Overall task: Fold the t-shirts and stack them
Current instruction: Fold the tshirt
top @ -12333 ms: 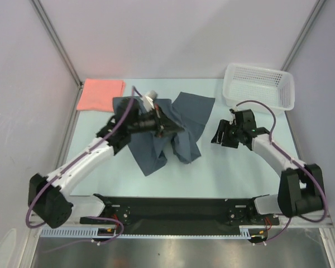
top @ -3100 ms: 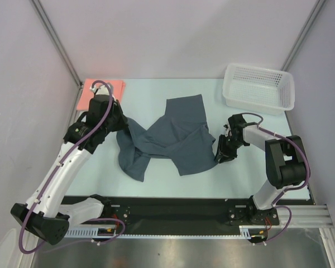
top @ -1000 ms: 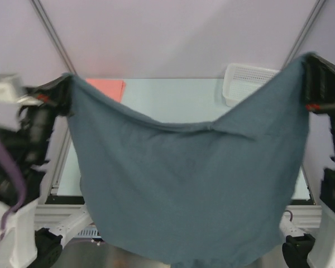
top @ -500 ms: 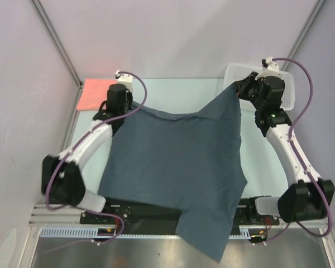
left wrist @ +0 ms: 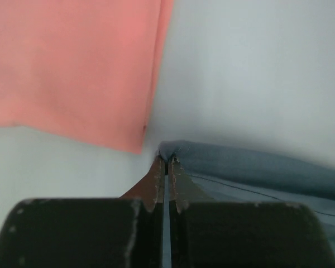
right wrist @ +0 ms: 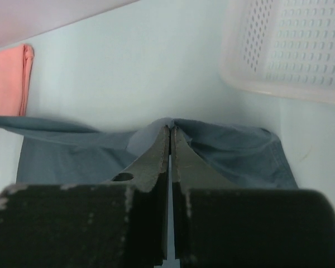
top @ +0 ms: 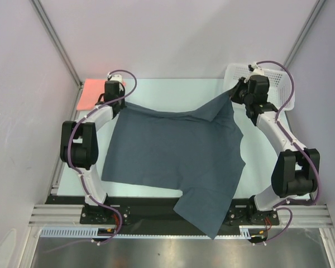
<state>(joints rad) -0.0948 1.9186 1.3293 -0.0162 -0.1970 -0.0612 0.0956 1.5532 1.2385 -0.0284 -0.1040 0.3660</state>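
tabletop (top: 173, 92): pale blue-green, sitting between plain lilac walls and carrying both shirts and a basket.
dark blue-grey t-shirt (top: 173, 151): lying spread wide over the middle of the tabletop. its far edge is sagging between two pinched corners, and one near flap is draping over the black rail between the arm bases.
left gripper (top: 120, 102): its jaws are pressing closed on the shirt's far-left corner, low over the tabletop, just beside the pink cloth.
right gripper (top: 233, 92): its jaws are clamping closed on the far-right corner, just in front of the basket.
salmon-pink t-shirt (top: 92, 92): lying folded flat in the far-left corner.
white mesh basket (top: 279, 84): sitting at the far right.
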